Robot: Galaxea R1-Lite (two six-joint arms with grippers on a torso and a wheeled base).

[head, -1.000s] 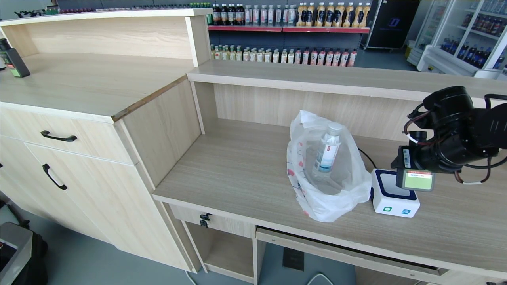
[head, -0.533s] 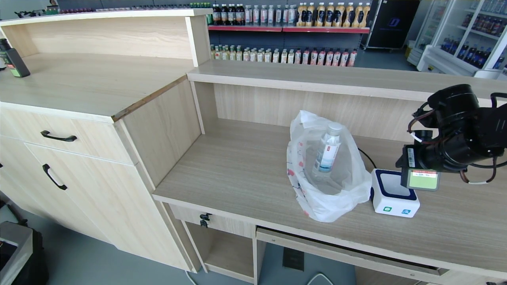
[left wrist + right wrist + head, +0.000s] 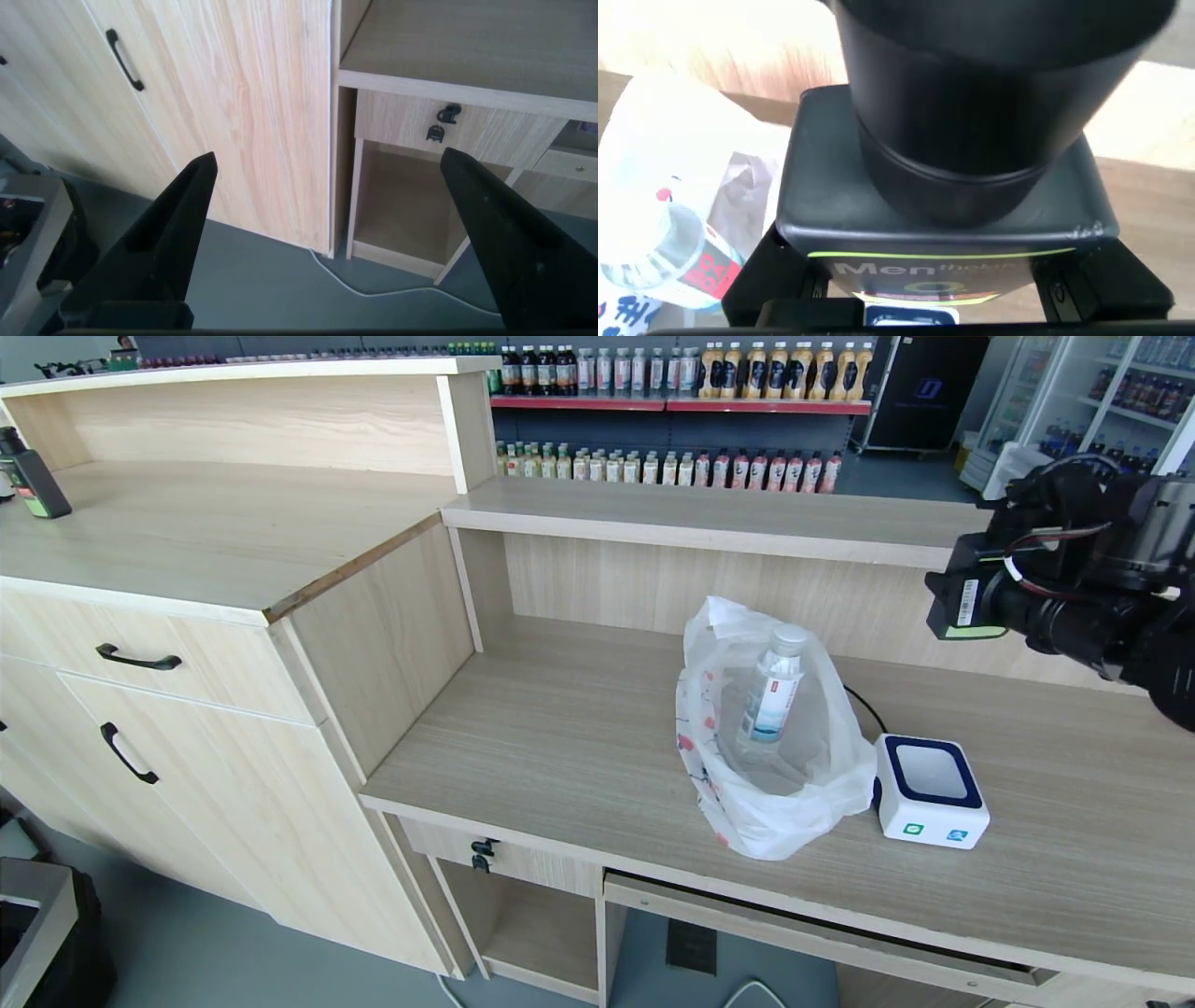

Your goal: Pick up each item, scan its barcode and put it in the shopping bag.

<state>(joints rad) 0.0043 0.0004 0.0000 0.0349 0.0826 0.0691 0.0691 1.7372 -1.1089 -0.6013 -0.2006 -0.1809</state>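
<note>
Where the black bottle (image 3: 971, 597) is: up in the air at the right end of the counter (image 3: 579, 728), well above the wood, higher than the scanner (image 3: 929, 791) and to its right.
Black bottle: a squarish dark body with a green face underneath. In the right wrist view a broad round black cap tops it, so it is probably a toiletry bottle.
Right gripper (image 3: 952, 301): jaws closed on the body of the black bottle, one finger on each side.
Left gripper (image 3: 322, 252): jaws spread wide with nothing between them, low beside the cabinet front, over the grey floor.
Shopping bag: white printed plastic, standing open on the counter, just beside the scanner and touching its left side.
Water bottle (image 3: 770, 695): clear, with a white cap, leaning inside the shopping bag.
Scanner: a white box with a dark-framed window facing up; a black cable (image 3: 864, 705) runs off behind it.
Upper counter: a dark bottle (image 3: 33, 476) stands at the far left.
</note>
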